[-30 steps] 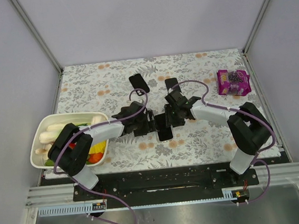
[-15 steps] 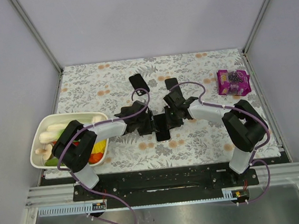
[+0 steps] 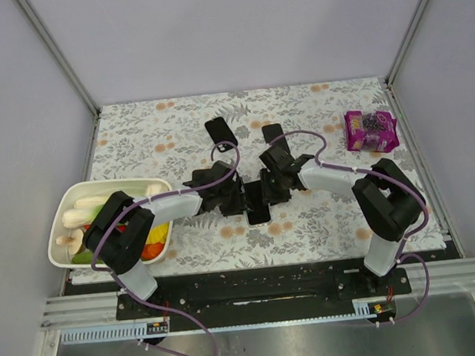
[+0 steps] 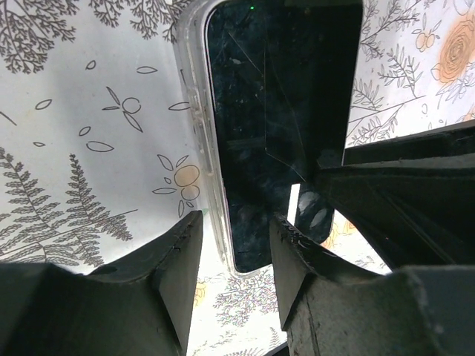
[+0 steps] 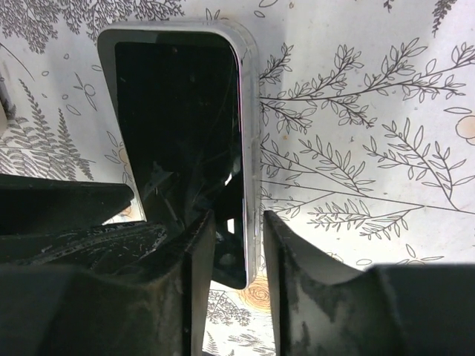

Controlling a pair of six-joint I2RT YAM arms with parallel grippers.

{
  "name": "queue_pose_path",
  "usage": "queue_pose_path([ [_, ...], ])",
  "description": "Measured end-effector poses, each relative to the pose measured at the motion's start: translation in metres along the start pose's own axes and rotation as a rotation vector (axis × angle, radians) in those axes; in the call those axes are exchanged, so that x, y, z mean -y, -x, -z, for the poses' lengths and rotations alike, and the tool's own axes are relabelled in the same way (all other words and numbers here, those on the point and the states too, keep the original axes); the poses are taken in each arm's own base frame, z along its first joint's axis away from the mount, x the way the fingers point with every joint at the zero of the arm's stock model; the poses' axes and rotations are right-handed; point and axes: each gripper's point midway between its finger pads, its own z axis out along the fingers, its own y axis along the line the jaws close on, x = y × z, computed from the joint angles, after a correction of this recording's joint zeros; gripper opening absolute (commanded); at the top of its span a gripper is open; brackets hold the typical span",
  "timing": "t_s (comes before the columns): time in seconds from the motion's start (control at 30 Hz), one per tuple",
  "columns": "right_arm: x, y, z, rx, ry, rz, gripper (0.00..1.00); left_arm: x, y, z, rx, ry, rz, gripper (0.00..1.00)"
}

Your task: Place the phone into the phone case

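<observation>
**Both grippers astride the phone's long edges, closing in**

Position of work: the phone lies flat at mid-table inside the clear phone case. Its long axis runs from the near edge toward the far wall. I judge it seated at the far end, where the rim wraps the corners. I cannot confirm the near end, as the fingers hide it.

Governing relation: the phone sits directly between the arms, and neither arm is nearer. The left gripper straddles the left long rim, one finger outside on the cloth and the other over the screen. The right gripper mirrors this on the right rim. Any pressing-in must therefore act across the short axis, inward and down.

Jaw state: the left jaws are half-spread. A sliver of tablecloth shows between the outer finger and the rim, so I judge there is no grip. The right jaws sit tighter about their rim, and I cannot tell whether the pads bear on it.

Change noted: a second ago both grippers stood slightly off the phone with wider jaws. They have since drawn against its sides, and the phone has barely moved.
</observation>
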Motion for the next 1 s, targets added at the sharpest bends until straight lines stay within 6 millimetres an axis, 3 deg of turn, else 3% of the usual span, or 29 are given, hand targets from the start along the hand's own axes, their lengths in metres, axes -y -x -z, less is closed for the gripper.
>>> queue_pose_path([
  [0.17, 0.002, -0.001, 0.007, 0.02, -0.002, -0.002, 0.45, -0.005, -0.002, 0.0, -0.006, 0.023, -0.004, 0.45],
  [0.33, -0.001, 0.002, 0.018, 0.055, 0.021, -0.015, 0.36, -0.006, -0.002, 0.0, -0.003, 0.027, -0.005, 0.45],
  [0.6, 0.008, -0.017, 0.012, 0.006, 0.014, -0.032, 0.26, -0.006, -0.002, 0.0, -0.003, 0.031, -0.006, 0.45],
  [0.87, 0.005, -0.02, 0.011, -0.002, 0.03, -0.036, 0.15, -0.006, -0.001, -0.001, -0.009, 0.041, -0.006, 0.45],
  [1.0, 0.002, -0.023, 0.01, -0.009, 0.035, -0.027, 0.15, -0.004, 0.002, -0.003, -0.007, 0.042, -0.011, 0.45],
])
